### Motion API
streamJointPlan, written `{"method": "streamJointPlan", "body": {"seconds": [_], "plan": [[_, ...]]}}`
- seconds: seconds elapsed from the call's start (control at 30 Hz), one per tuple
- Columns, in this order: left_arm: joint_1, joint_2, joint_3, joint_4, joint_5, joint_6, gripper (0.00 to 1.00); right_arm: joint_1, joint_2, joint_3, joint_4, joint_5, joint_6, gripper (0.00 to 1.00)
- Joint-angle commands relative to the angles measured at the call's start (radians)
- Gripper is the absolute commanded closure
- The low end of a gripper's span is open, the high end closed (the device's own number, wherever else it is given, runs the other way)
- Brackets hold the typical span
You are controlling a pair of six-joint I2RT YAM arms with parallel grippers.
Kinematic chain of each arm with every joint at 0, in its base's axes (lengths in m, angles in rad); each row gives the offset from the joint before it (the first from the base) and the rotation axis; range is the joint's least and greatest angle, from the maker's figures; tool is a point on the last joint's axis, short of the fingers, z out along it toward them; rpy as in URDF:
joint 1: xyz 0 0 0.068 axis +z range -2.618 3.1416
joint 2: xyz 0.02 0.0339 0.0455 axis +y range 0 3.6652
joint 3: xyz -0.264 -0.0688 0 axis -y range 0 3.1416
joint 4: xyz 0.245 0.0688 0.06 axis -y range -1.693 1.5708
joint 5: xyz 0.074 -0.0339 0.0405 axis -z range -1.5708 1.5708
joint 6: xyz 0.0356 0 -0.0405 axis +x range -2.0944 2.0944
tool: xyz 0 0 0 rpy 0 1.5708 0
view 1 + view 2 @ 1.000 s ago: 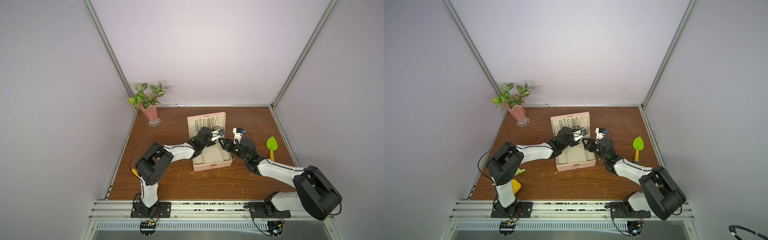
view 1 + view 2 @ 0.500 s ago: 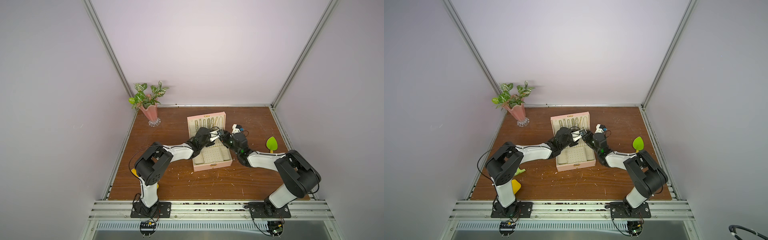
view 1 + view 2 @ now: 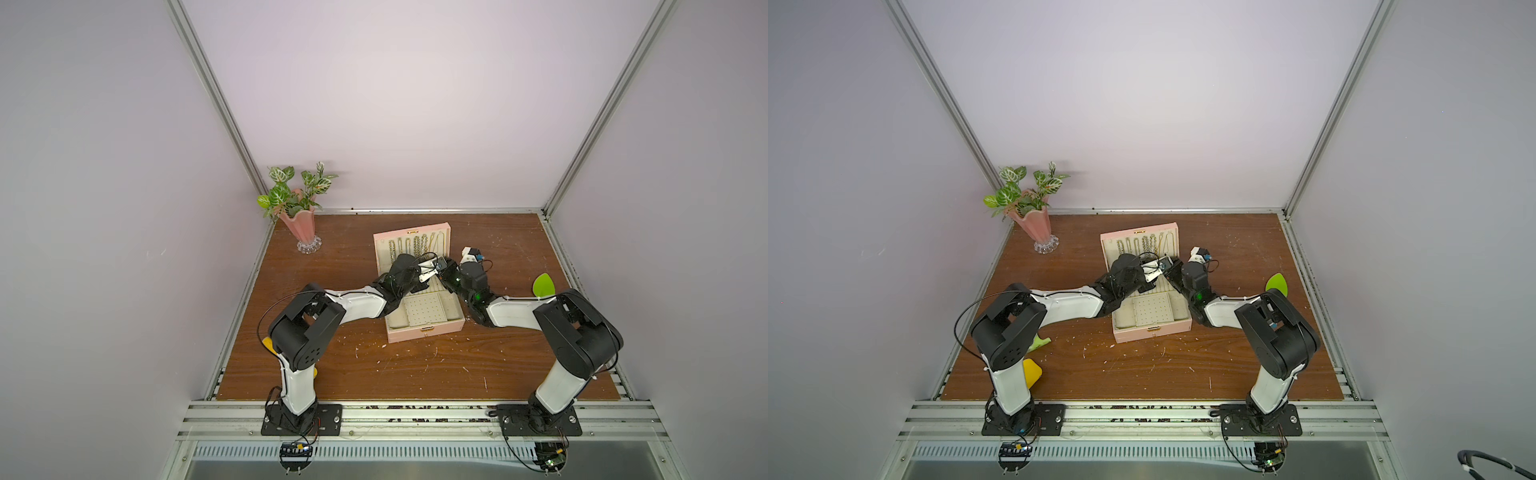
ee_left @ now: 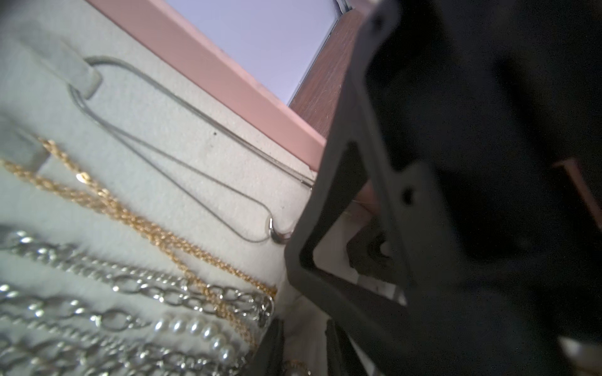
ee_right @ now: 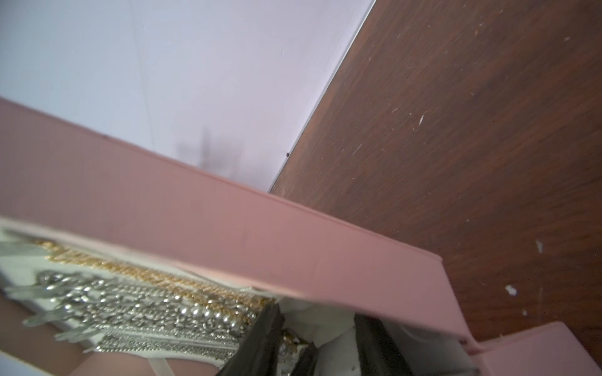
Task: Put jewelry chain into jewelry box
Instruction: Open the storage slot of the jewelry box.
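The fine, thread-thin silver jewelry chain (image 4: 195, 169) is what I am watching. It hangs as a long narrow loop, its top end hooked over a cream fabric tab, and lies flat against the cream lining inside the raised lid. It takes the place nearest the lid's pink edge on the right arm's side. A small silver drop-shaped piece sits at its lower end. The pink rectangular hinged jewelry box (image 3: 424, 332) stands open on the brown wooden table (image 3: 332, 374), with its dotted panel facing up and the lid upright behind it.

Beside the thin chain hang a twisted gold rope chain (image 4: 130, 215), chunky silver link chains (image 4: 146, 286) and a short string of pearls (image 4: 202, 328).

From the left wrist view, the left gripper (image 4: 301, 325) sits low against the lid lining, below the hanging pieces. Its two dark fingers stand a little way apart, with cream fabric showing in the gap. I see nothing clamped between them.

The right gripper (image 5: 316, 312) has reached in from the other side, under the lid's pink rim. Its jaws are also partly spread, close to the lower ends of the gold and silver chains. I cannot tell whether any link is caught there. Its black frame fills one side of the left wrist view, and the thin chain's lower end lies just beside that frame.

In both top views the two grippers meet nose to nose in front of the lid.
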Motion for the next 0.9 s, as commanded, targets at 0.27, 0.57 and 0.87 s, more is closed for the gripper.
{"method": "streamJointPlan", "body": {"seconds": [0.27, 0.57, 0.87], "plan": [[0.023, -0.022, -0.006, 0.020, -0.010, 0.016, 0.72, -0.005, 0.051, 0.081, 0.078, -0.010, 0.032, 0.69], [0.022, -0.044, -0.015, 0.020, 0.003, 0.008, 0.72, -0.007, 0.033, 0.056, 0.093, -0.013, 0.031, 1.00], [0.011, -0.103, -0.089, 0.055, 0.050, 0.048, 0.69, -0.009, -0.014, -0.017, 0.131, -0.025, 0.040, 1.00]]}}
